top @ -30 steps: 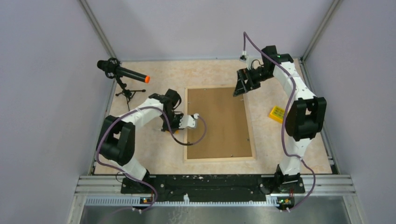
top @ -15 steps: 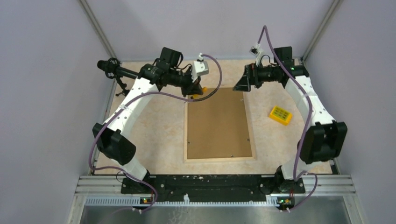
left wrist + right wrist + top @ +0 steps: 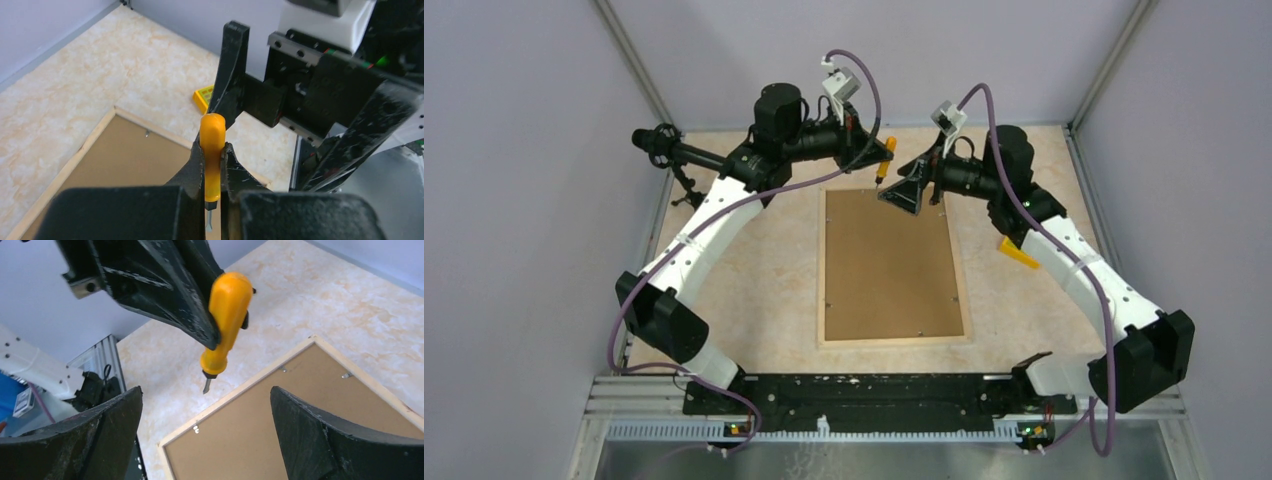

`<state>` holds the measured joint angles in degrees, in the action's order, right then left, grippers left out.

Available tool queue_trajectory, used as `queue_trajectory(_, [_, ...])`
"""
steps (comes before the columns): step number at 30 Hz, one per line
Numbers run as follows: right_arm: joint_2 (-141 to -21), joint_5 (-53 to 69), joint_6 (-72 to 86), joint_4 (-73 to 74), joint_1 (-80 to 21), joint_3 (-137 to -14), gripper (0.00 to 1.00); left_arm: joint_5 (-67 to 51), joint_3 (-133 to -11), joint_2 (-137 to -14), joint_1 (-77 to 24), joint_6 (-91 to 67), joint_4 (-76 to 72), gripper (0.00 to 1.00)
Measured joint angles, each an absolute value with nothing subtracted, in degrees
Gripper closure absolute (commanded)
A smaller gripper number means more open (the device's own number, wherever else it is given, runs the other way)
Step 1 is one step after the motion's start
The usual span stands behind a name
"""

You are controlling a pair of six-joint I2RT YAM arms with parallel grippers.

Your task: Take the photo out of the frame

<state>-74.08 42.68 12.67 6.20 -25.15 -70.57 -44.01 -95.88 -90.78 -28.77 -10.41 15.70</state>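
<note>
1. Top view: the large rectangular picture frame (image 3: 894, 265), pale wood edges around plain brown board, lies face down in the middle of the pale marbled desk (image 3: 764, 260). The large glossy photo is not visible; I judge that it lies under the brown backing board (image 3: 889, 300).
2. Same view: both arms reach over the frame's far edge. The left pincer (image 3: 879, 152) is clamped on a small orange-handled screwdriver (image 3: 883, 165), blade pointing down. The right pincer (image 3: 904, 192) hangs just beside it, jaws wide apart and empty.
3. A small yellow plastic block (image 3: 1016, 252) sits near the desk's right edge, partly hidden by the right arm. A black microphone (image 3: 686, 155) with an orange tip stands at the far left corner.
4. Left wrist view: the orange handle (image 3: 212, 150) is pinched upright between the two black fingers, with the frame's brown board (image 3: 125, 165) below and the yellow block (image 3: 204, 96) beyond.
5. Right wrist view: the screwdriver (image 3: 227, 325) hangs in the air near the frame's far edge, touching nothing below. Small metal tabs (image 3: 282, 369) line the frame's inner edge.
6. Progress, as I judge it: the tool is in hand, but the backing is still seated under its tabs. Turning the tabs, lifting the board and taking the photo out all remain.
</note>
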Motion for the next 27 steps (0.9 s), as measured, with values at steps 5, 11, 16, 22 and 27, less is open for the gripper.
queue_trajectory(5, [-74.67, 37.06, 15.05, 0.97, -27.31, -69.78, 0.2, -43.88, -95.94, -90.78, -28.42, -19.29, 9.69, 1.0])
queue_trajectory(11, [-76.09, 31.97, 15.77, -1.34, -28.75, -69.78, 0.46, -43.94, -96.03, -90.78, -27.38, -27.57, 3.68, 1.0])
queue_trajectory(16, [-77.23, 30.63, 16.67, -2.92, -28.91, -69.82, 1.0, -43.79, -95.92, -90.89, -26.57, -30.63, -0.16, 0.97])
queue_trajectory(22, [-77.89, 30.85, 12.67, -0.19, -29.45, -71.48, 1.0, -46.37, -92.6, -90.7, -24.12, -32.36, -4.49, 0.03])
queue_trajectory(27, [-78.04, 31.42, 1.32, 11.11, -29.08, -72.55, 1.0, -53.01, -103.88, -94.13, -19.33, -21.8, 12.84, 0.01])
